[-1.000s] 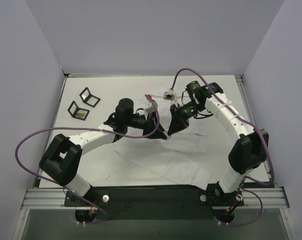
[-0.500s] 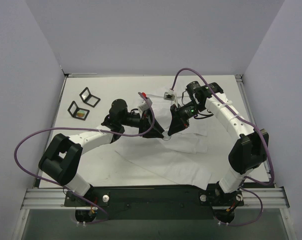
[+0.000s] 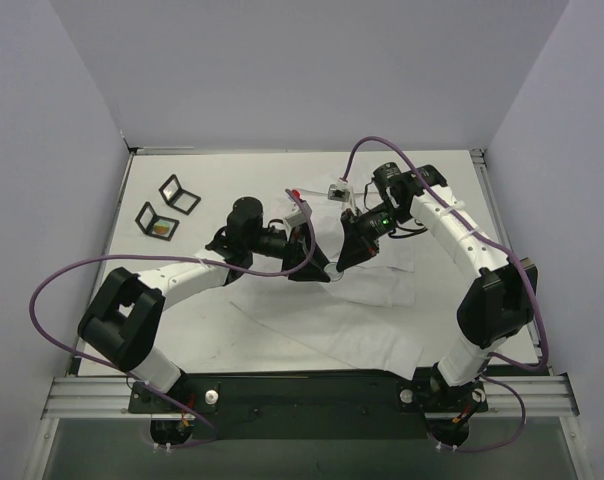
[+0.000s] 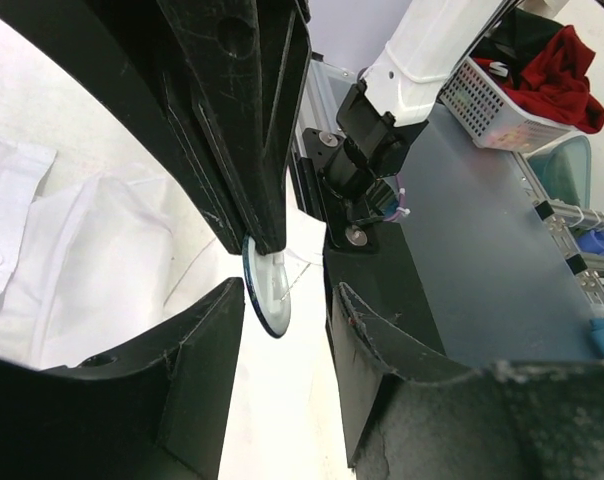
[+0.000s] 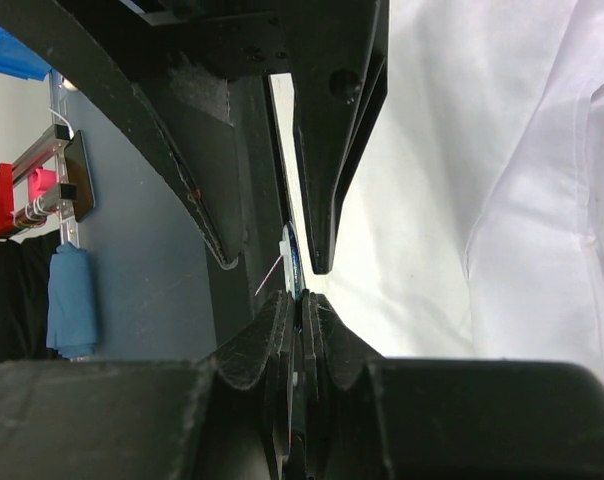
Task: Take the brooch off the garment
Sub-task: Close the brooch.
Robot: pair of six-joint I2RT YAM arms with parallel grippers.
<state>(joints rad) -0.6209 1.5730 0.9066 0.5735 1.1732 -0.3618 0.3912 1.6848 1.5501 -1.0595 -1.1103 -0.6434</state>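
The garment (image 3: 367,315) is a big white shirt spread under both arms, also in the left wrist view (image 4: 92,250) and the right wrist view (image 5: 462,180). The brooch (image 4: 267,297) is a small round disc with a blue rim, seen edge-on (image 5: 293,255). My right gripper (image 5: 302,298) is shut on the brooch's edge and holds it above the fabric. My left gripper (image 4: 289,298) stands open, one finger on each side of the disc without touching it. In the top view the two grippers (image 3: 317,268) (image 3: 339,262) meet tip to tip. Whether the brooch is still pinned to the fabric I cannot tell.
Two small black square frames (image 3: 180,194) (image 3: 157,221) lie on the white table at the far left. Grey walls close the table on three sides. The metal rail (image 3: 312,395) with both arm bases runs along the near edge.
My left gripper's jaws have widened around the brooch. The left arm drew back slightly to the left and then returned. The right arm has stayed put, still shut on the brooch.
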